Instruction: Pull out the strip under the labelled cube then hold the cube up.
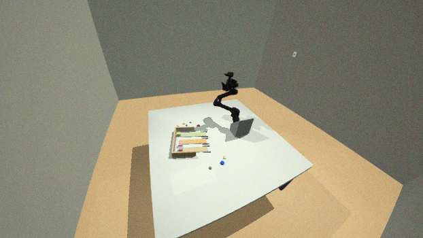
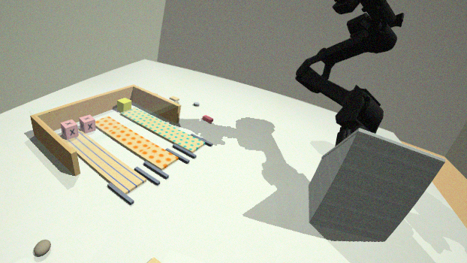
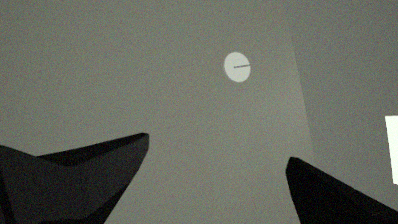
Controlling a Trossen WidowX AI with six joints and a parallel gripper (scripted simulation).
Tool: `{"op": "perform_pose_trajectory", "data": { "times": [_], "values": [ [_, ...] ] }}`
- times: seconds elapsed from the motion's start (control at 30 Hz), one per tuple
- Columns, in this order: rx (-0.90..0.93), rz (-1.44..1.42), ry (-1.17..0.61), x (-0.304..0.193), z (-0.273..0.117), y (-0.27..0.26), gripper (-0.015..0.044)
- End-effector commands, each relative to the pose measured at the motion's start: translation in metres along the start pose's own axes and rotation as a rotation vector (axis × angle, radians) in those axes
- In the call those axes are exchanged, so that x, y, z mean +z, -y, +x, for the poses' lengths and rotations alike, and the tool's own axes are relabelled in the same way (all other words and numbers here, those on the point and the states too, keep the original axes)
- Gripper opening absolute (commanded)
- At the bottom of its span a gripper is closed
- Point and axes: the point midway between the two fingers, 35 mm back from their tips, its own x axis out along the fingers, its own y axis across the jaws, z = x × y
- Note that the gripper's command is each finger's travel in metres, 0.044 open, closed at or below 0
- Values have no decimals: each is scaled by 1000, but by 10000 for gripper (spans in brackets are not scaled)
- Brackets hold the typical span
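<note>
Grey walls and a pale desk (image 1: 245, 153) (image 2: 225, 233); the black fingers (image 1: 228, 74) are up high, apart, nothing between them.

Target by my read: pink cube with black X marks (image 1: 180, 148) (image 2: 70, 130), below and well apart from the fingers, on the far end of the wooden blue-striped strip (image 1: 198, 149) (image 2: 109, 163). A second X-marked pink cube (image 1: 180, 144) (image 2: 87, 124) sits close by, toward the orange-dotted wooden strip (image 1: 194, 141) (image 2: 137, 143); its support is unclear.

Step now: get down to the striped strip's near end, between the dark bars. Grip low and square, then pull slow and straight, away from the wooden fence (image 1: 174, 141) (image 2: 56, 150). Skewing could drag the neighbour cube or snag a bar.

Exterior view resolves X marks and stripes, too small from the top. Top view has a blue ball (image 1: 222, 162) the exterior lacks. Wrist view alone clearly shows the finger gap.
</note>
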Motion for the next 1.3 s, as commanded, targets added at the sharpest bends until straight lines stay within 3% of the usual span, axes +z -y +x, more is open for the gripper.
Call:
{"op": "perform_pose_trajectory", "data": {
  "times": [0.0,0.3,0.4,0.63,0.8,1.0,1.13,1.27],
  "values": [
    [0,-22,-5,1,0,0,400],
    [121,-1115,-129,46,34,-2,400],
    [70,-1248,-156,61,42,1,400],
    [269,-2176,-4,98,88,-51,400],
    [376,-2805,294,111,119,-112,400],
    [370,-3255,697,112,136,-172,400],
    [274,-3504,1071,108,141,-218,400],
    [55,-3668,1532,100,138,-265,400]
  ]
}}
